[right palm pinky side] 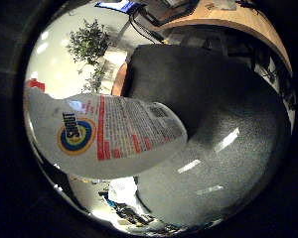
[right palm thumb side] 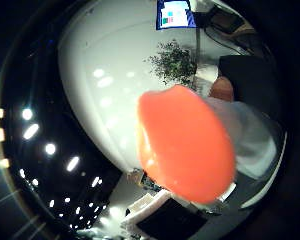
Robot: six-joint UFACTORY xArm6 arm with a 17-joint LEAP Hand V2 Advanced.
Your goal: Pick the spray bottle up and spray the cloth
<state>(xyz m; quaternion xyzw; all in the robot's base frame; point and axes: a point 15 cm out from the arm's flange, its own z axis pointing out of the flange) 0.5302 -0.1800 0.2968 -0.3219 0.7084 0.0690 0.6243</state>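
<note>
My hand, none of it showing so I can't tell its grip, has the spray bottle [right palm pinky side: 107,136] close across its palm, orange spray head [right palm thumb side: 186,145] thumb-side, probably lifted above the table.

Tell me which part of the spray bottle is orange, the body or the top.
The top: the spray head is solid orange and fills much of the thumb side view, while the bottle's body is white with a printed label.

Printed label on spray bottle [right palm pinky side: 109,134]
</note>
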